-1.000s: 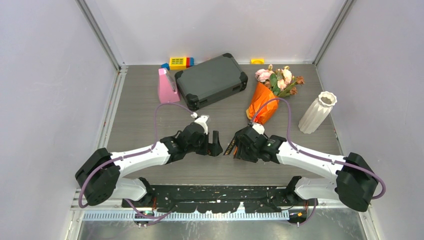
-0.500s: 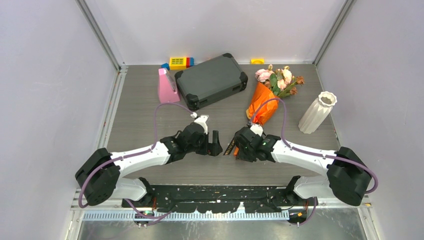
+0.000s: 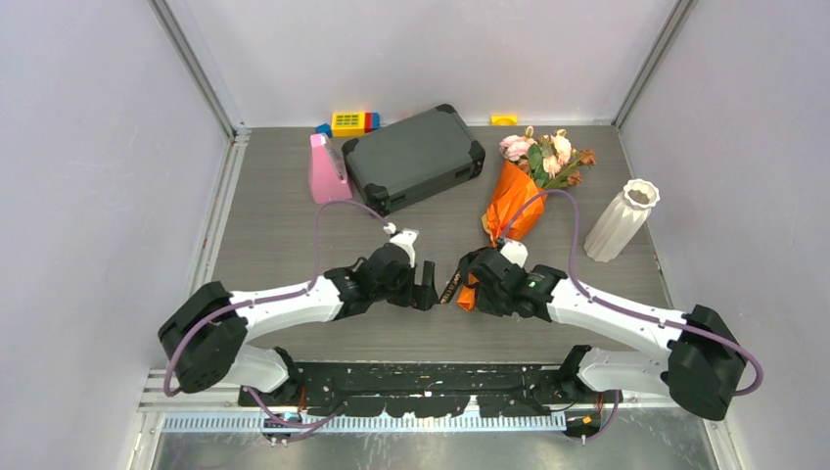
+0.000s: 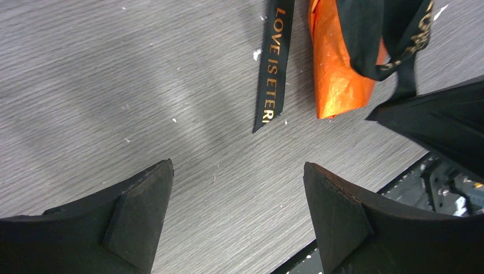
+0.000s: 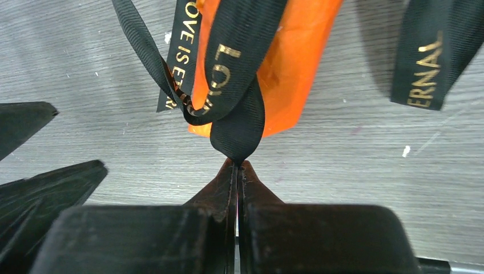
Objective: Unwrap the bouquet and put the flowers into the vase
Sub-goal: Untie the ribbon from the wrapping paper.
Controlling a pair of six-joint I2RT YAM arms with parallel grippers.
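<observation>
The bouquet (image 3: 515,199), a cone of crinkled orange paper, lies right of centre with the pink flowers (image 3: 544,152) at its far, wide end. Its narrow tip (image 5: 297,57) points at the arms. A black ribbon (image 5: 237,128) with gold print is tied round it, and my right gripper (image 5: 237,162) is shut on a loop of that ribbon just below the tip. A loose ribbon tail (image 4: 273,68) lies flat on the table. My left gripper (image 4: 237,165) hangs open over bare table beside the tip, holding nothing. The white vase (image 3: 622,220) stands upright at the right.
A dark hard case (image 3: 413,157) lies at the back centre, with a pink wedge (image 3: 327,171) to its left and coloured blocks (image 3: 352,121) behind it. A small yellow piece (image 3: 504,118) sits by the back wall. Walls close in the table on both sides.
The right gripper has closed from half open onto the ribbon loop. Both wrists have shifted slightly; the left jaws have stayed wide apart.
</observation>
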